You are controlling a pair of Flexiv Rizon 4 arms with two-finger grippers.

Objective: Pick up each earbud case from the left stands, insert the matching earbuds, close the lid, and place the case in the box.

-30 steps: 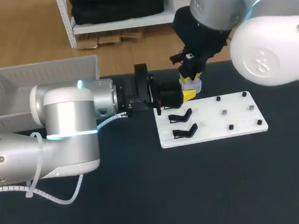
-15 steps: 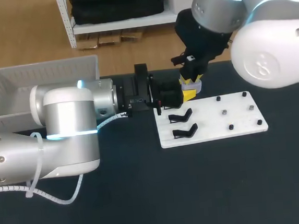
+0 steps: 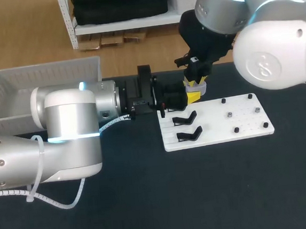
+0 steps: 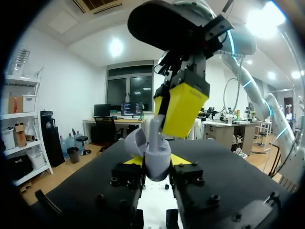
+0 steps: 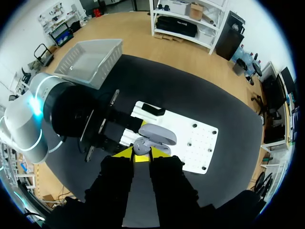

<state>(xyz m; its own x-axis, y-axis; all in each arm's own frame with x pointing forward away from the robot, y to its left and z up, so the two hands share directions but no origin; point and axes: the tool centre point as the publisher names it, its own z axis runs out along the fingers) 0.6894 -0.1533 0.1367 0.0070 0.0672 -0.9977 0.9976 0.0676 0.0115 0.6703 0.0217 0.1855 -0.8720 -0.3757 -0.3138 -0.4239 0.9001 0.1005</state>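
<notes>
A pale grey earbud case (image 4: 157, 168) stands upright with its lid (image 4: 136, 140) swung open, and my left gripper (image 4: 157, 162) is shut on its body from both sides. In the head view that gripper (image 3: 190, 97) sits at the white board's (image 3: 240, 131) far left corner. My right gripper (image 3: 194, 82) hangs directly over the open case, and its yellow fingers (image 4: 183, 107) pinch a white earbud (image 4: 155, 136) whose lower end reaches into the case. From the right wrist, the case (image 5: 159, 133) lies just ahead of the right gripper (image 5: 141, 153).
Two black stands (image 3: 185, 117) (image 3: 189, 134) on the board's left side hold nothing. Small dark pegs (image 3: 229, 115) dot its right side. A white slatted basket (image 3: 38, 84) sits at the table's far left. My left arm (image 3: 68, 127) lies across the left of the table.
The right arm's wrist has shifted very slightly above the case. The left arm and the case have stayed where they were.
</notes>
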